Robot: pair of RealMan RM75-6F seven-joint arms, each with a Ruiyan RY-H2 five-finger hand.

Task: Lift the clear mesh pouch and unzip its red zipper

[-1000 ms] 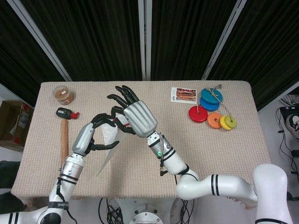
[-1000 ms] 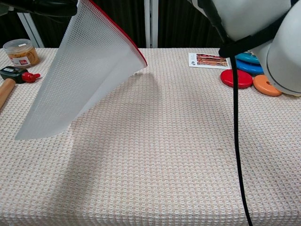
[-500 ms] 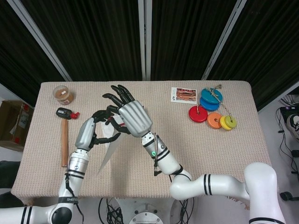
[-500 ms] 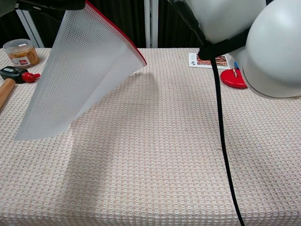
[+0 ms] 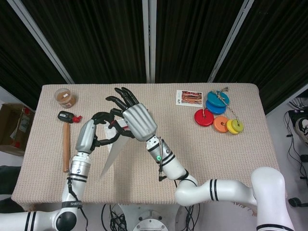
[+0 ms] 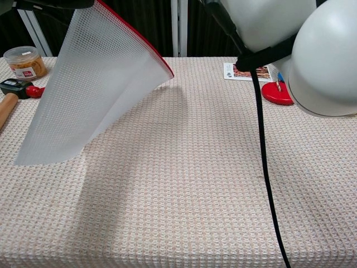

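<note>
The clear mesh pouch (image 6: 92, 89) hangs in the air over the left half of the worktop (image 6: 195, 184), its lower corner low at the left of the chest view and its red zipper (image 6: 136, 39) running along the upper right edge. In the head view the pouch (image 5: 113, 151) shows as a narrow pale blade slanting down from the two hands, just left of the frame's centre.

The left hand (image 5: 98, 130) grips the pouch's top, its dark fingers curled round it. The right hand (image 5: 132, 118) sits just beside it, to the right, with most fingers spread toward the upper left of the frame; whether it pinches the zipper pull or anything else cannot be told, since its back hides that side.

Against the frames a second ago, the left forearm has swung nearer to upright and the left hand has shifted slightly up. The right hand has moved slightly left, and its white arm has filled more of the upper right of the chest view. The pouch has drifted slightly left and the zipper looks as closed as before.

At the left edge lie a hammer (image 5: 66, 144) and a small jar (image 5: 64, 97); at the upper right sit a printed card (image 5: 188, 97) and coloured discs (image 5: 218, 113).
</note>
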